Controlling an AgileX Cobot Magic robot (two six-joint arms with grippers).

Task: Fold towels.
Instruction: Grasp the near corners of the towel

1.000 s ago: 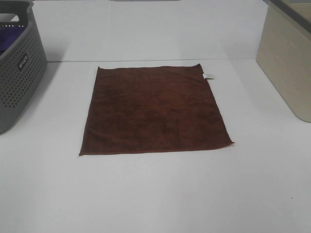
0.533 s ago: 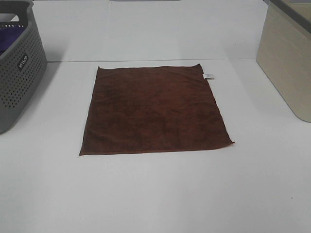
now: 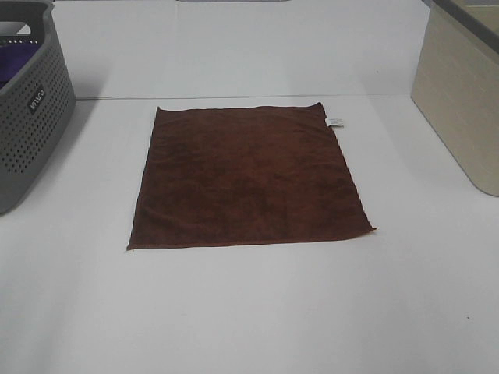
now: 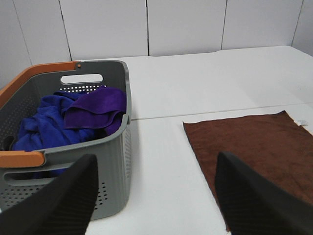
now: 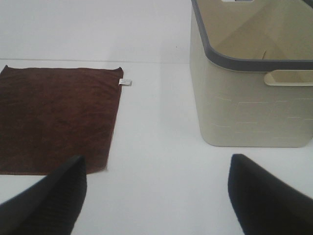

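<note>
Nothing has moved: from above, the towel (image 3: pixel 249 175) lies flat mid-counter (image 3: pixel 249 312), spread ready for folding. Left wrist view: left jaws released, empty, facing the grey basket (image 4: pixel 115 161). Right wrist view: right jaws released, beige bin (image 5: pixel 244 112) ahead.

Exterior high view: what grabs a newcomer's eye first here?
The dark reddish-brown towel stands out first, spread flat and unfolded in the middle of the white table, with a small white label at its far right corner. Then come the grey perforated basket on the left, holding a blue cloth and a purple cloth, and the beige bin on the right.
</note>
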